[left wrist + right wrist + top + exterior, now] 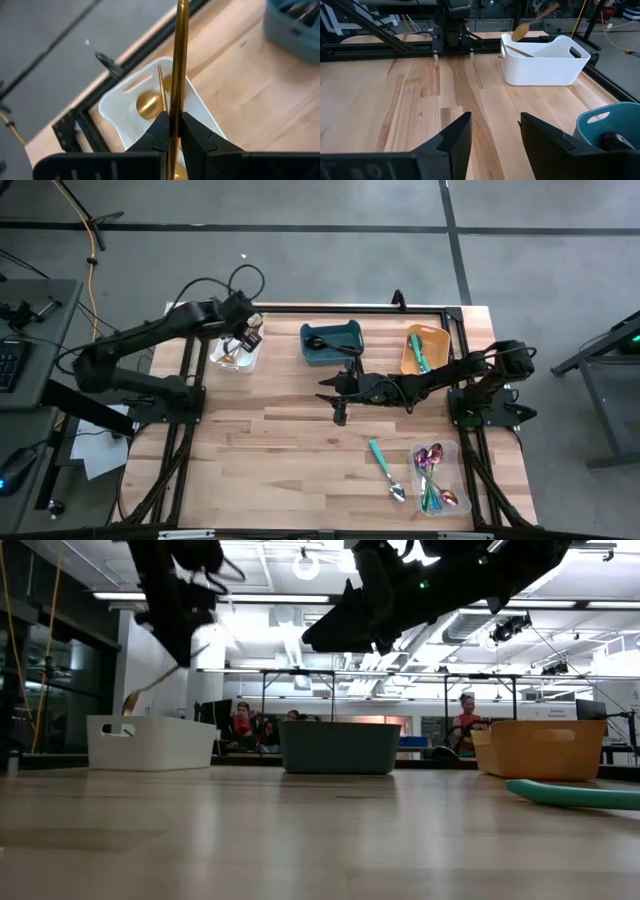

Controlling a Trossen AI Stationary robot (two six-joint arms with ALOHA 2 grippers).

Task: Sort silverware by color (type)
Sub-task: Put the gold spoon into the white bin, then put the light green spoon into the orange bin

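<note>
Above the white bin (238, 352) at the counter's (290, 450) far left corner, the left tool (174, 131) pinches a gold spoon (179, 65) by its slender handle, fingers clamped tight on either side, so the spoon hangs over the bin where another gold spoon (150, 103) already lies; that placement looks like a release into the gold group is due. Near mid-counter, the right tool (492, 132) hovers empty with its fingers spread apart, just in front of the teal bin (331, 343), which holds a black utensil (330, 344), probably positioned to go for another piece. A teal-handled spoon (385, 469) lies loose on the wood toward the near right, beside the clear bin (438, 478) holding iridescent purple spoons (430, 458), so it seems the likeliest remaining pick. An orange bin (425, 348) at the far right holds a teal-handled utensil (418, 350), suggesting that is its colour's home. People sit in the room beyond the counter.
</note>
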